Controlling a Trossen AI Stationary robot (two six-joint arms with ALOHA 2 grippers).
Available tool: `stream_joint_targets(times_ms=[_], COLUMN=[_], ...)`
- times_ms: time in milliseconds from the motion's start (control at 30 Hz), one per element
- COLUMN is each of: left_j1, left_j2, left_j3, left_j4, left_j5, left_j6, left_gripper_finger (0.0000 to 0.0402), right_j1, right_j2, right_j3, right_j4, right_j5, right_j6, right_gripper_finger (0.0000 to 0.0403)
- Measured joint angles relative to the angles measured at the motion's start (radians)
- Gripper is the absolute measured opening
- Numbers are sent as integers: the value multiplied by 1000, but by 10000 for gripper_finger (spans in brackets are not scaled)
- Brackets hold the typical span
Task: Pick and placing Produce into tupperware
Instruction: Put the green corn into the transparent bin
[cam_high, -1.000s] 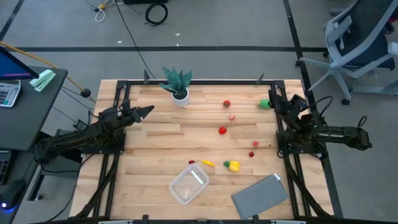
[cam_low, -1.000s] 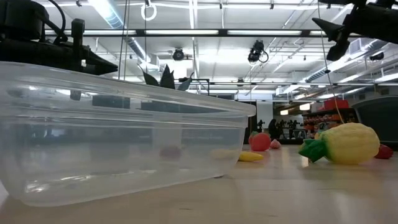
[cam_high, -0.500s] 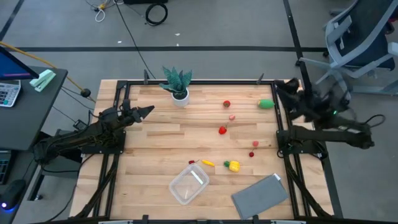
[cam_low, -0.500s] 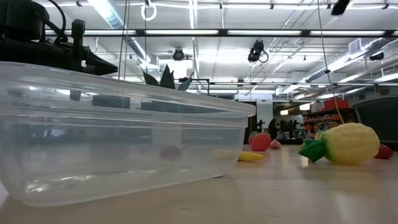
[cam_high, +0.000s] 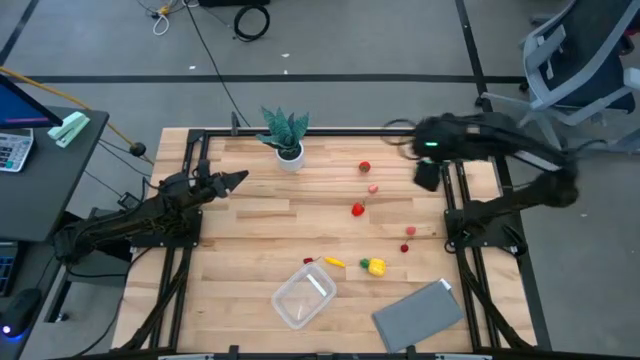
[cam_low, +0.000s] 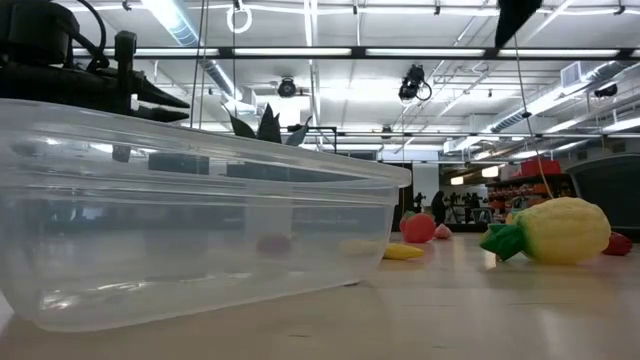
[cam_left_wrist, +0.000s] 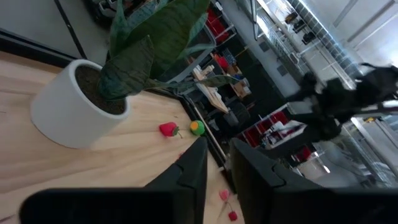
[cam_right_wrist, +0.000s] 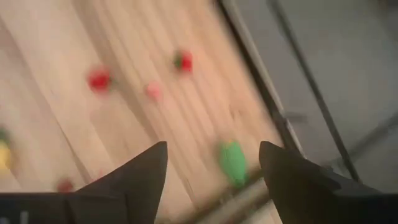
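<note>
Right gripper (cam_high: 427, 172): hung above the table's far right corner, its two fingers spread wide apart and empty in the right wrist view.
Left gripper (cam_high: 238, 178): hung raised at the table's left side beside the potted plant (cam_high: 284, 135), its fingers (cam_left_wrist: 193, 168) standing a narrow gap apart, nothing between them.
Tupperware (cam_high: 303, 294): sat empty near the table's front edge, left of the grey sheet (cam_high: 418, 316).
Produce: lay scattered across the wooden table (cam_high: 250, 230), all outside the box.
Green piece (cam_right_wrist: 233, 160): lay by the table's right rail, under the right gripper.
Red pieces: one (cam_high: 365, 167) at the far side, another (cam_high: 357, 209) mid-table.
Yellow piece (cam_high: 376, 266): lay just behind and right of the box, well apart from both grippers.
</note>
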Motion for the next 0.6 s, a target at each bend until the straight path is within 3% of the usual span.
stream_joint_targets(times_ms=[100, 267, 600], left_j1=[0, 0, 0], left_j2=[0, 0, 0], left_j3=[0, 0, 0], left_j4=[0, 0, 0], left_j5=[29, 34, 44], left_j6=[-1, -26, -2], left_gripper_finger=[101, 126, 146], right_j1=[-63, -196, -429], right_j2=[75, 205, 227], right_j3=[-54, -180, -522], right_j4=[61, 77, 195], right_j5=[-61, -136, -134], right_j6=[-86, -79, -147], right_gripper_finger=[261, 259, 257])
